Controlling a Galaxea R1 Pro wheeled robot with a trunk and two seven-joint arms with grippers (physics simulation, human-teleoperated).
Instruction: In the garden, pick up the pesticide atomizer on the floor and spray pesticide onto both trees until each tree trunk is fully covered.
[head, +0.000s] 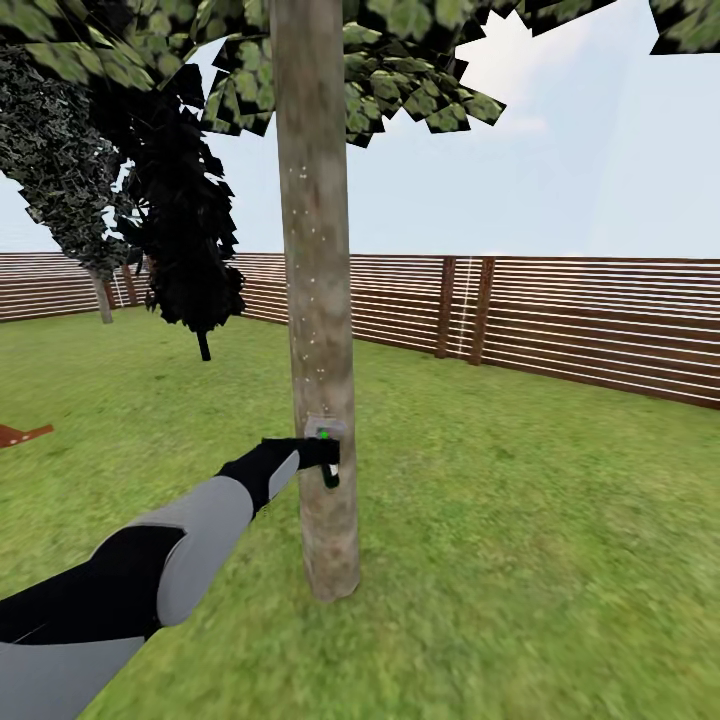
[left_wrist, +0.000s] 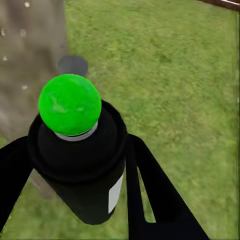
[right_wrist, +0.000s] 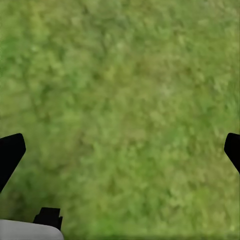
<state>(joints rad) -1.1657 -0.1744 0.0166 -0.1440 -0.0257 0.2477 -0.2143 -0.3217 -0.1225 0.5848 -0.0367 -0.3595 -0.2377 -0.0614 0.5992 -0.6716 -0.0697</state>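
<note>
From my head cam, my left claw (head: 325, 462) holds the atomizer (head: 328, 470) right against the mottled grey-brown tree trunk (head: 318, 300). Left wrist: black can (left_wrist: 85, 165), bright green cap (left_wrist: 70, 104), fingers (left_wrist: 150, 190) clamped around it. Right wrist: my right claw (right_wrist: 120, 155) spread wide over lawn (right_wrist: 125, 100).

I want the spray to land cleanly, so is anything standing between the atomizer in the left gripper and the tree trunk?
Nothing visible. The left gripper holds the atomizer right up against the tree trunk, with no object between them.
</note>
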